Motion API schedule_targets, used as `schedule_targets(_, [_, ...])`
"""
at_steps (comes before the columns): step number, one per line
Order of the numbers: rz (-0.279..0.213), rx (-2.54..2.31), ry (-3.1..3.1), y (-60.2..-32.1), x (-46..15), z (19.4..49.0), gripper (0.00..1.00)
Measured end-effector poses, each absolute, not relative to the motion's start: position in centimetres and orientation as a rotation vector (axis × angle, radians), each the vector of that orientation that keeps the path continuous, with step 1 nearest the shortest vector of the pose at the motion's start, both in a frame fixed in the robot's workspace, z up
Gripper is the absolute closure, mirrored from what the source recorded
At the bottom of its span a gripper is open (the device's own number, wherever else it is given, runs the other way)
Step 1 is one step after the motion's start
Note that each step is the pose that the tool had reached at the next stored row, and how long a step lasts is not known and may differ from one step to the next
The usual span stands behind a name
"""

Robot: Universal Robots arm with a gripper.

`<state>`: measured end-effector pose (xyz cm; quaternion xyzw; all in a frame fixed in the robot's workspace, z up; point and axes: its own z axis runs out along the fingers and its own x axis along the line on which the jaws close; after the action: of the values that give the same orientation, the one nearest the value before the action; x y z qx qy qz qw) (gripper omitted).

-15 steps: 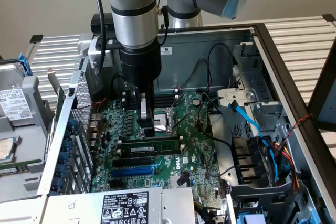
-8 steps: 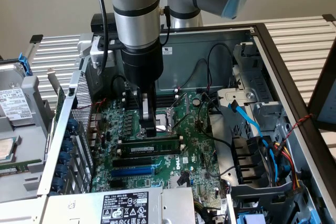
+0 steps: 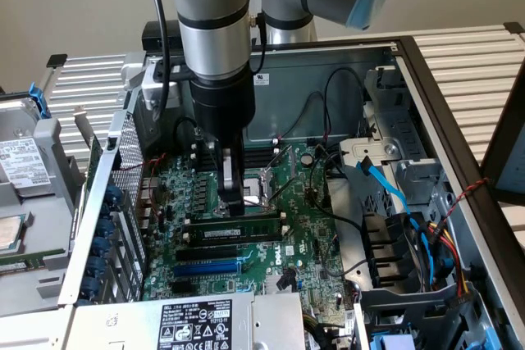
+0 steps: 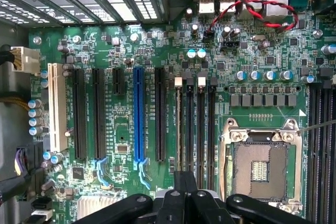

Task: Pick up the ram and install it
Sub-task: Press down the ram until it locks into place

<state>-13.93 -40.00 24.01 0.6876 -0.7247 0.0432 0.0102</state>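
Inside the open computer case [image 3: 426,79], exterior view, listed from that view's left to its right:

- Loose drive unit with white label [image 3: 23,161], one, set outside the case, presumably out of the working path.
- Perforated card cage [image 3: 123,170], one, along the case's edge beside the board.
- Motherboard [image 3: 295,235], one, lying flat with its slots facing up to the arm.
- Blue slot [image 3: 215,269], one, unoccupied. A black slot [image 3: 230,250] lies between it and the ram.
- The ram [image 3: 238,229], one, standing on edge in the memory slot nearest those expansion slots. It looks level and seated, or close to it, though whether the end clips have latched cannot be told.
- End effector [image 3: 234,202], one, fingers pinched together with nothing between them. The tips are right at the stick's upper edge, a posture suited to pressing down rather than gripping.
- CPU socket [image 3: 267,182], one, without a processor.
- Blue data cable [image 3: 385,182], one, draped clear of the slots.

Wrist view, same order:

- White slot [image 4: 53,106], one.
- Memory slots [image 4: 201,129], four, side by side, with the ram [image 4: 180,129] seen edge-on in the first.
- End effector [image 4: 185,192], fingers together
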Motion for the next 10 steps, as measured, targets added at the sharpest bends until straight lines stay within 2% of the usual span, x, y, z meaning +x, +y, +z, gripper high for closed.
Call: schedule_targets(10, [0.135, 2.146, -2.262, -40.00, -13.93, 23.47, 0.89])
